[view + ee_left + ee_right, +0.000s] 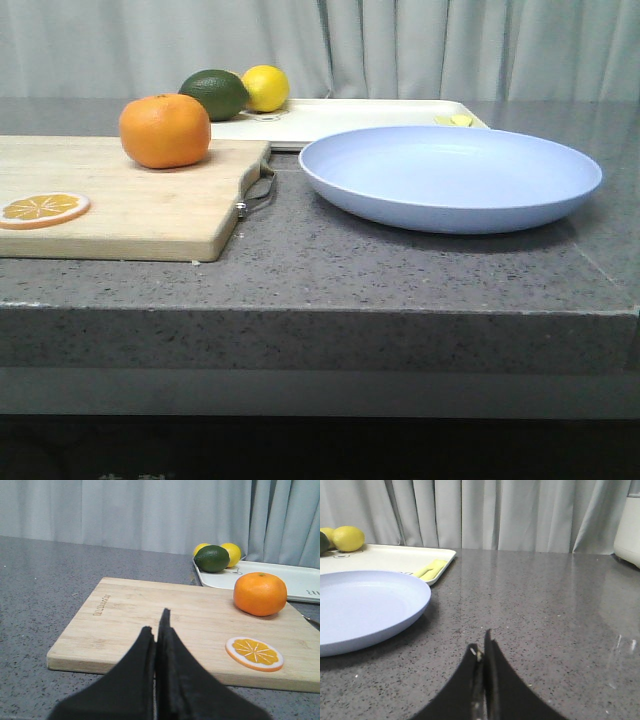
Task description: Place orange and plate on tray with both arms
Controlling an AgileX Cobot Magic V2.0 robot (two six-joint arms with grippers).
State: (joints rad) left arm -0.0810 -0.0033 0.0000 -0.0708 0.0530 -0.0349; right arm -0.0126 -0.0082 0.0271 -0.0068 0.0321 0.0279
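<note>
My 2 tools, left [159,625] and right [482,647], closed, empty. Orange [165,130] on board [150,205]; plate [450,177] on table [420,270] before tray [350,118].

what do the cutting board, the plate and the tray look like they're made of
Cutting board: light wood, matte, visible grain, with a metal handle.
Plate: pale blue, smooth with a soft sheen; probably plastic or melamine, possibly glazed ceramic.
Tray: cream-white, smooth, thin low rim; likely plastic, can't confirm.
</note>
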